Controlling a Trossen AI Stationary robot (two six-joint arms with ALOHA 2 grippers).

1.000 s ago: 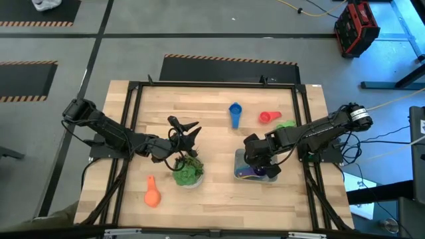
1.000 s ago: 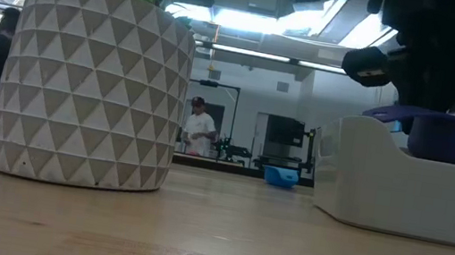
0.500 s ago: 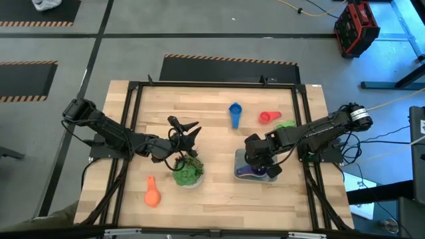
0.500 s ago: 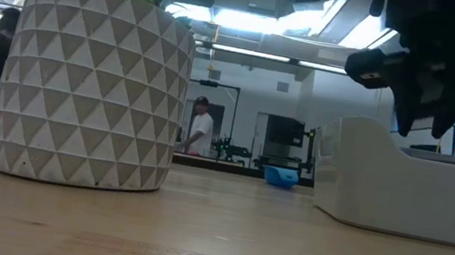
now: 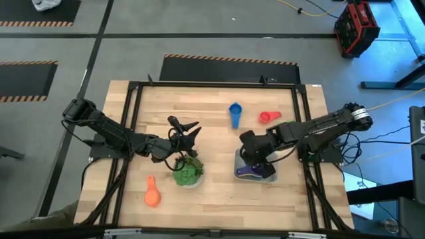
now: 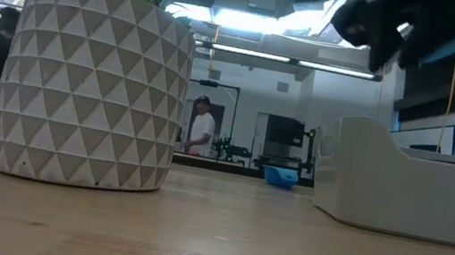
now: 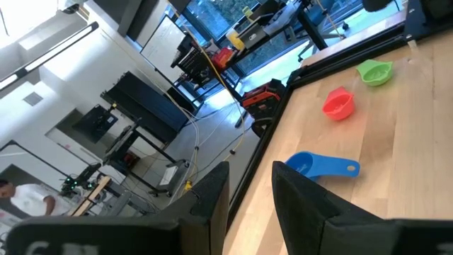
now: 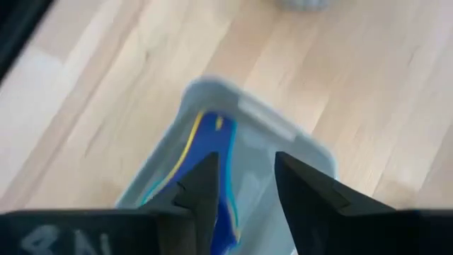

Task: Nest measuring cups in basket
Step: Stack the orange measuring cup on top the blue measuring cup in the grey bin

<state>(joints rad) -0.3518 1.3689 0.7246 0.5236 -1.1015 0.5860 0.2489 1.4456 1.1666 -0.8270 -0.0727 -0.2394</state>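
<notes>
The greyish basket (image 5: 272, 176) stands at the table's right near side; a purple cup (image 5: 250, 172) lies in it on nested cups whose yellow and teal edges show (image 8: 212, 152). My right gripper (image 5: 250, 153) hovers open above the basket (image 8: 248, 106), touching nothing. A blue cup (image 5: 234, 113), a red cup (image 5: 267, 117) and a green cup (image 7: 374, 72) lie on the far right of the table. An orange cup (image 5: 152, 193) lies at the near left. My left gripper (image 5: 186, 126) waits open above the table's middle, just far of the plant.
A green spiky plant in a white patterned pot (image 5: 188, 171) stands left of the basket, below my left arm; it fills the left of the low view (image 6: 90, 80). A black frame (image 5: 212, 85) runs round the table. People stand in the room beyond.
The purple cup, which showed above the basket's rim in the low view, has gone down below the rim into the basket. My right gripper has then risen and shifted a little toward the table's left and far side, away from the basket.
</notes>
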